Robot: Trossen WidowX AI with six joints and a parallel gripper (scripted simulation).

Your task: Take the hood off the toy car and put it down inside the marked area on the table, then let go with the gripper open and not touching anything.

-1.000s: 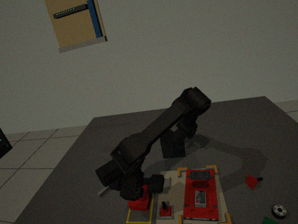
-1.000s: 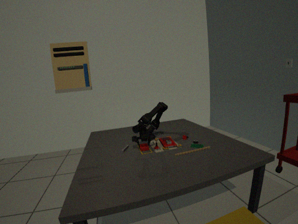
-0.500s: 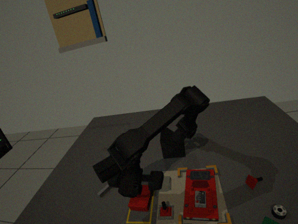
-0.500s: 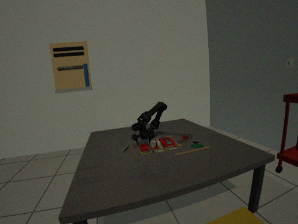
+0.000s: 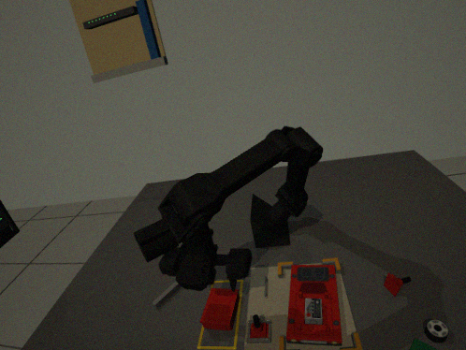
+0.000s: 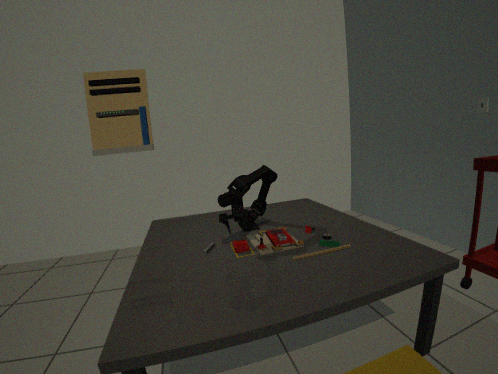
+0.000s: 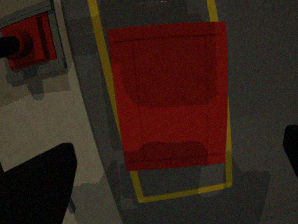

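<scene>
The red hood (image 5: 219, 310) (image 6: 241, 246) (image 7: 172, 120) lies flat within the yellow outline of the marked area (image 5: 217, 347) (image 7: 185, 193). In the wrist view it overlaps parts of both side lines; whether its edges cross them at table level I cannot tell. My gripper (image 5: 212, 280) (image 7: 184, 146) is open and empty, above the hood's back end, its fingers wide to either side with gaps. In the top view one finger hides behind the wrist. The red toy car (image 5: 329, 306) (image 6: 274, 238) has its front bay uncovered, showing a grey engine.
The car stands on a pale board (image 5: 273, 309) (image 7: 30, 120) with orange corner brackets. A red block with a black knob (image 5: 258, 330) (image 7: 47, 42) stands beside the marked area. A grey bar (image 5: 166, 295) (image 6: 209, 247) lies left. A wheel (image 5: 436, 329) and green block (image 6: 329, 243) lie right.
</scene>
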